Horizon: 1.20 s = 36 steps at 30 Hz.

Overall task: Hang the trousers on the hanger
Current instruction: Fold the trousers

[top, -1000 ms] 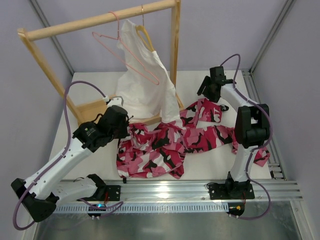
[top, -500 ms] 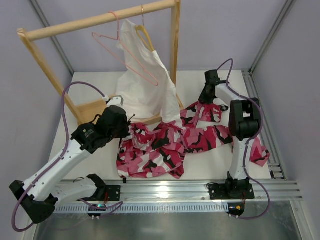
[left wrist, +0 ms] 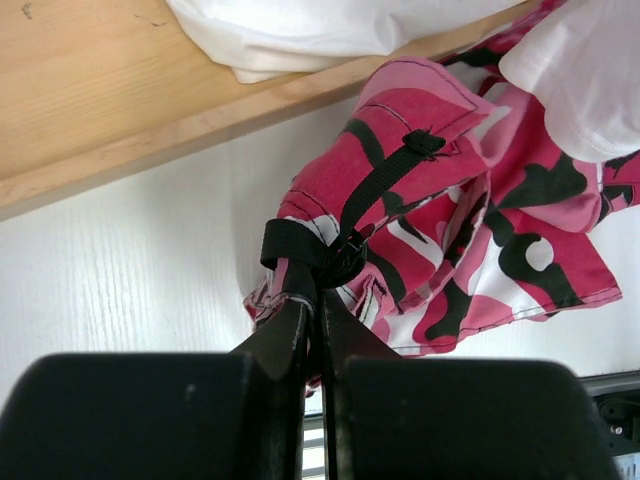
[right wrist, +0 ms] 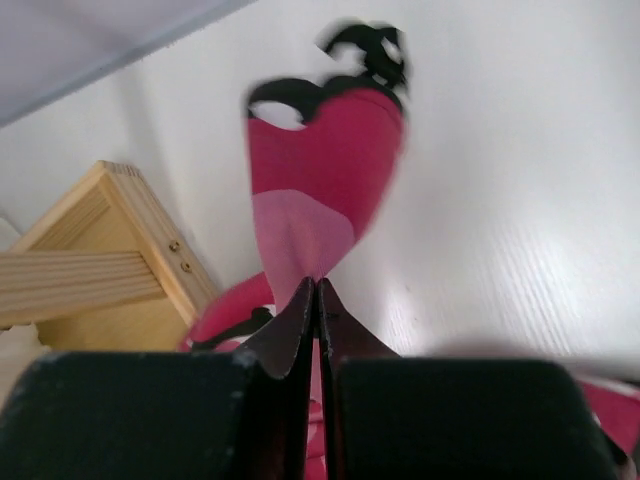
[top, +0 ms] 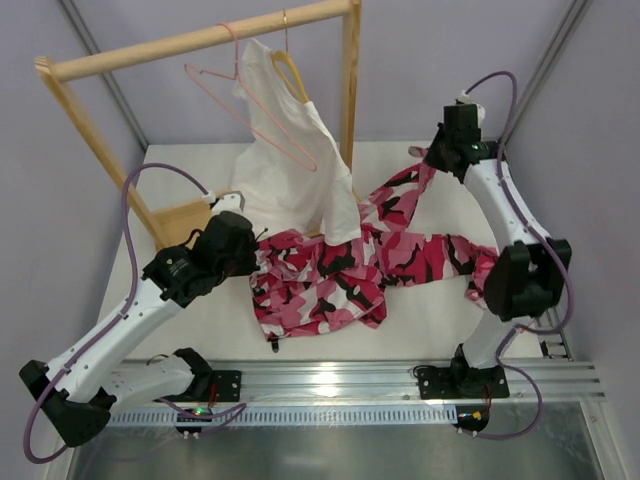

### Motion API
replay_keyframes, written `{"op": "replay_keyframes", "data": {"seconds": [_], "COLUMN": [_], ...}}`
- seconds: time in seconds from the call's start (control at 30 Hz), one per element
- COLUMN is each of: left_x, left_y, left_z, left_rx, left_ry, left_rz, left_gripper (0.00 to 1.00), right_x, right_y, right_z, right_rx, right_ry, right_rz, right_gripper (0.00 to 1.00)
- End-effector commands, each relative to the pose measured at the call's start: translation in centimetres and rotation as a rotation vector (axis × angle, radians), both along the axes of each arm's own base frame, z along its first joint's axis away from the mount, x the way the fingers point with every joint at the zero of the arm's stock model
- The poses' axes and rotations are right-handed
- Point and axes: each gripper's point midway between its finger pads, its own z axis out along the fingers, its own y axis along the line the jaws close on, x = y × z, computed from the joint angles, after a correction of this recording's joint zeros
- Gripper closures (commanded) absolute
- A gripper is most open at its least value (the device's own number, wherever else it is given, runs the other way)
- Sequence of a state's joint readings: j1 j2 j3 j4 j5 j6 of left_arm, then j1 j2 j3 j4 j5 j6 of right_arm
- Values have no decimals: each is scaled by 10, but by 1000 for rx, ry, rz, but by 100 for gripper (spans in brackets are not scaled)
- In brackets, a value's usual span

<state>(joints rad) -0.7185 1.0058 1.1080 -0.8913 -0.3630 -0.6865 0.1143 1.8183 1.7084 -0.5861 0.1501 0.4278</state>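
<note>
The camouflage trousers (top: 350, 270) lie stretched across the table, one leg pulled up toward the back right. My right gripper (top: 432, 158) is shut on that leg's end (right wrist: 315, 190), lifted above the table. My left gripper (top: 258, 252) is shut on the trousers' waist by a black strap (left wrist: 385, 180), its fingertips (left wrist: 300, 310) pressed together on the cloth. The pink wire hanger (top: 250, 105) hangs by its hook from the wooden rail (top: 200, 40), apart from both grippers.
A white garment (top: 290, 160) on a tan wooden hanger (top: 290, 75) hangs from the same rack, draping onto the trousers. The rack's wooden base (left wrist: 100, 90) runs behind the left gripper. The rack post (top: 350, 90) stands left of the right arm.
The right gripper closed on the trouser leg end and rose toward the back right, pulling the leg taut. The cloth pile shifted rightward. The left arm stayed put.
</note>
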Motion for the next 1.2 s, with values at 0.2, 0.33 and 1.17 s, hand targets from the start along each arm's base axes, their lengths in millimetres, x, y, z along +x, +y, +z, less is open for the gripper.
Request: {"op": "replay_keyframes", "data": {"seconds": [0.2,0.33,1.17], "left_x": [-1,-2,-4], "left_y": [20,21,18], "left_z": [-10,-15,-10], "left_rx": [59,82,56], "left_ry": [-6,6,-6], "left_rz": [68,61,41], "left_gripper": [100,100,100], "right_x": [-197,-237,-124], "right_y": [-40,-53,-107], "right_z": [-101,-117,-131], "right_rx": [64,26,-391], "right_ry": [123,186,456], "right_rz": [-261,-314,-193], "right_gripper": [94,54,39]}}
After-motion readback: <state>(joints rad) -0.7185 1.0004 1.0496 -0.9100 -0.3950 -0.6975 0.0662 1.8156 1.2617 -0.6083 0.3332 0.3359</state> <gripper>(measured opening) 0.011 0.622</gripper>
